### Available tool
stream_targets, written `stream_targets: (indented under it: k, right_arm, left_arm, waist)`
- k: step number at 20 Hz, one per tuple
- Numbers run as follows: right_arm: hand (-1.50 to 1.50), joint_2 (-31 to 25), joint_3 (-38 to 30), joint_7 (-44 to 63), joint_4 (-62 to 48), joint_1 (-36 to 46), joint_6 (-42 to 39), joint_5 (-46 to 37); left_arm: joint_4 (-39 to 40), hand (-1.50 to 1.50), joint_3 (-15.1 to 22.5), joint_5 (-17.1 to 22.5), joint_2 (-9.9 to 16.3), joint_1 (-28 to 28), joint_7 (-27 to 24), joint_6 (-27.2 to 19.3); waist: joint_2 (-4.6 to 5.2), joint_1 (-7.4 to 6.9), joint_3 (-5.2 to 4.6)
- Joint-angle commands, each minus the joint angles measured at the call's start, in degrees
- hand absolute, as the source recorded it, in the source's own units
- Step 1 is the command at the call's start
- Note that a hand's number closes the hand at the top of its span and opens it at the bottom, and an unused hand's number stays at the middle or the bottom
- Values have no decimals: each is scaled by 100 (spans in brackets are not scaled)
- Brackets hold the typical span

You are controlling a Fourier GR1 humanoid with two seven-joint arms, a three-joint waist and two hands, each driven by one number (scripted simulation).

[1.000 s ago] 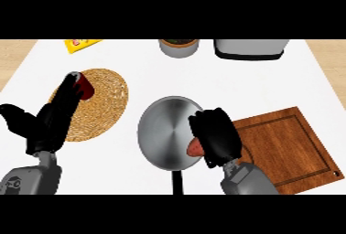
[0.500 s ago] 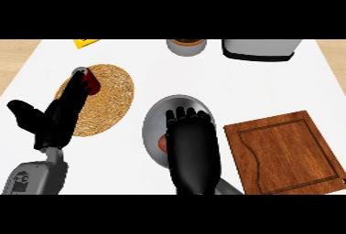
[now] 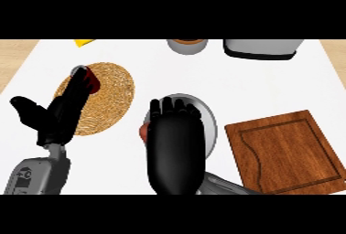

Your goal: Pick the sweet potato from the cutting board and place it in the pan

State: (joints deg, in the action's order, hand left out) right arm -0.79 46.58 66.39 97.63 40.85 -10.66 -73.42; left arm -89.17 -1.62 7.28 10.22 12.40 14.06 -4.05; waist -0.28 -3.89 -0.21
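Since half a second ago right hand (image 3: 175,146) has moved left over the pan (image 3: 207,119) at frame centre, fingers curled, not yet released. Sweet potato (image 3: 144,131) peeks out at its left edge, off the cutting board (image 3: 287,151). Likely dense, stiff, irregular; grasp mid-body. Left hand (image 3: 57,116) rests open, left.

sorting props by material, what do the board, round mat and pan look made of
Cutting board: wood, reddish-brown with visible grain and a carved groove. Round mat: seemingly woven straw or wicker, tan with a coiled texture. Pan: likely metal, smooth grey, mostly hidden under the right hand.
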Motion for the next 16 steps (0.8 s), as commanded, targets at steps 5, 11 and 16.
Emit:
stream_targets:
  k: [5, 11, 16]
  right_arm:
    - [150, 75, -192, 1269, -862, 543, 912, 205]
    - [150, 75, -608, 285, -1371, 94, 1511, 208]
    - [150, 77, -1120, -1016, -2249, -220, 2507, 527]
  left_arm:
    - [55, 0, -165, -49, 57, 6, -112, -81]
    - [-86, 0, -381, 159, 186, -198, -85, 82]
    - [-245, 0, -156, -41, 21, -107, 200, -123]
  waist:
    - [45, 176, 15]
    - [45, 287, 21]
    - [56, 313, 24]
